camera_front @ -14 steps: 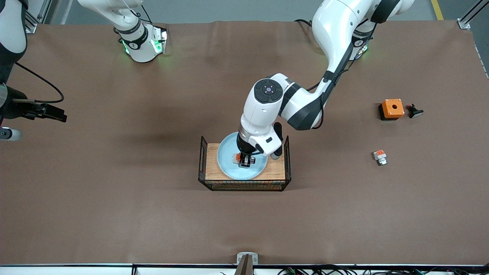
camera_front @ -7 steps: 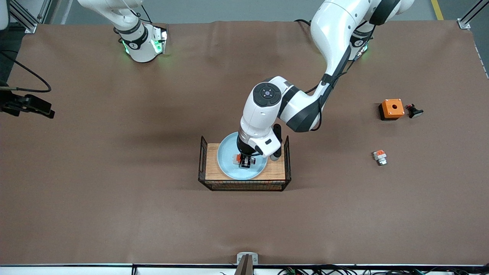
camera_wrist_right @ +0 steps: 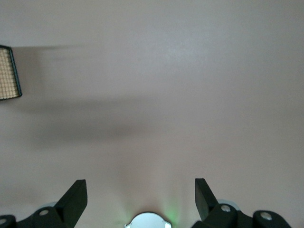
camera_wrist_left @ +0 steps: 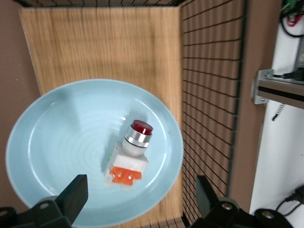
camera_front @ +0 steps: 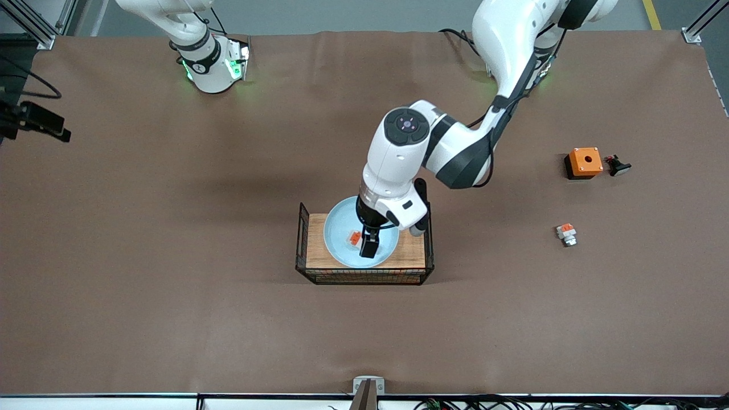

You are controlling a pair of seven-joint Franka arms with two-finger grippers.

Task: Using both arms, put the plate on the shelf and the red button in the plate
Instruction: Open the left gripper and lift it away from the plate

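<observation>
Left gripper (camera_wrist_left: 137, 202) hangs spread above the round pale blue plate (camera_wrist_left: 57, 123) in a wire-sided wooden tray (camera_wrist_left: 95, 42). The white-and-orange red button (camera_wrist_left: 129, 159) lies free on it, apparently delivered. Right gripper (camera_wrist_right: 140, 199), also spread, waits over bare table.

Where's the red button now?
The red button lies on the plate inside the wire basket, below the open left gripper.
</observation>
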